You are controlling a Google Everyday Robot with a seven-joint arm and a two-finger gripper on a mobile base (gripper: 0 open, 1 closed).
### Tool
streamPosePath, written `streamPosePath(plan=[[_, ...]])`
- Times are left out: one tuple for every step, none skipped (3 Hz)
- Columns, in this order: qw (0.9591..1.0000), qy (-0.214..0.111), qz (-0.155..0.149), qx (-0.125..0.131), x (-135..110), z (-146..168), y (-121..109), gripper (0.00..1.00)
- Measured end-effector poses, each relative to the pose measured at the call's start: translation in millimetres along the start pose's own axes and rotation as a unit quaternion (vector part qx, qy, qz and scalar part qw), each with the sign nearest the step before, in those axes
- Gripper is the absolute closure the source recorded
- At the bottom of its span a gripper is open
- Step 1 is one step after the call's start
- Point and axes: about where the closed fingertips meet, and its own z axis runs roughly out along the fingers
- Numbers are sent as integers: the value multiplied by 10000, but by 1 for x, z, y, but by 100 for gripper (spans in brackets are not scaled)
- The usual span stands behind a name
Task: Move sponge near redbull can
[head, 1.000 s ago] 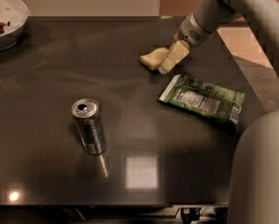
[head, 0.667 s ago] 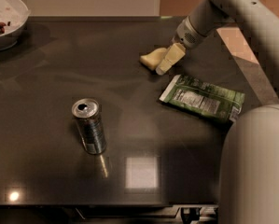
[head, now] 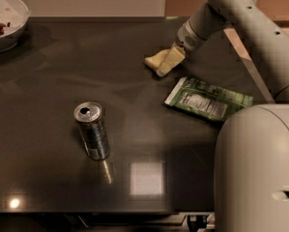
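Observation:
The sponge (head: 153, 59), a small pale yellow block, lies on the dark table (head: 47, 81) at the back, right of centre. My gripper (head: 167, 64) reaches down from the upper right and sits against the sponge's right side, covering part of it. The redbull can (head: 92, 131), slim and silver-blue with a pull-tab top, stands upright towards the front left, well apart from the sponge.
A green printed snack bag (head: 209, 99) lies flat to the right of the sponge. A white bowl (head: 6, 21) with dark bits stands at the back left corner. My robot body (head: 257, 168) fills the lower right.
My arm has swung a little to the left and the gripper now overlaps the sponge's right side. The can and the bag have not moved.

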Motion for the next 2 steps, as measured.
streamPosePath(plan=[[9999,-60,-16,-96,-3,4,1,41],[9997,-168,-53,-155,-6,0,4,64]])
